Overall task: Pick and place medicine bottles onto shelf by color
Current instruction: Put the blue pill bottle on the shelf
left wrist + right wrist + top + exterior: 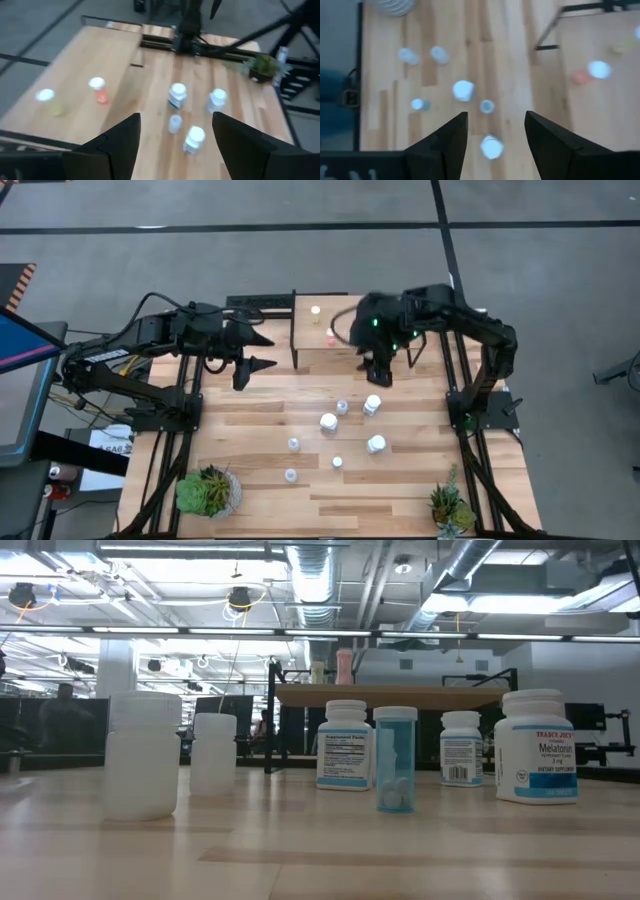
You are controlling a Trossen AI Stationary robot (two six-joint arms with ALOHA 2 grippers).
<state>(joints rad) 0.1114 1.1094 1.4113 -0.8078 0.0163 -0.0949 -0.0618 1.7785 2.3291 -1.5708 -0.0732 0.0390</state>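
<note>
Left claw [262, 352]: released, held beside shelf [312, 358] | Right claw [380, 376]: released, empty, hung over shelf's near edge | Two medicine bottles [316, 310] stood on shelf | Seven scattered on desk [260, 480]

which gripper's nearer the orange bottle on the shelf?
Right. The right gripper is open, just off the shelf's front edge, close to the orange bottle. The left gripper is open too, but beyond the shelf's left side, farther from it.
</note>
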